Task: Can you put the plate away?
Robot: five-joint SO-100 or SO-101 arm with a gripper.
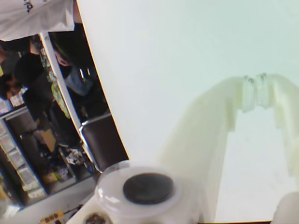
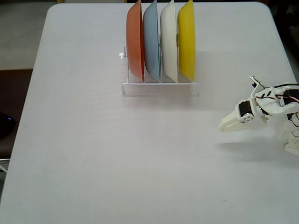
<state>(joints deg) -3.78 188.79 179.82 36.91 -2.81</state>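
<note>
1. In the fixed view the white wire rack (image 2: pixel 160 87) holds four upright plates: orange plate (image 2: pixel 135 39), blue plate (image 2: pixel 150 42), cream plate (image 2: pixel 168 42), then the yellow plate (image 2: pixel 187 39) in the rightmost slot, up and left of the gripper (image 2: pixel 223 127).
2. The gripper is clenched and empty, fingertips meeting in the wrist view (image 1: pixel 255 91).
3. The arm's base is cut off at the right edge.

A white wire rack (image 2: pixel 160 87) stands on the white desk (image 2: pixel 93 154) near its far edge in the fixed view. It holds an orange plate (image 2: pixel 134 42), a grey-blue plate (image 2: pixel 151 44) and a cream-white plate (image 2: pixel 169 44), each upright on edge in adjacent slots, ordered left to right.
</note>
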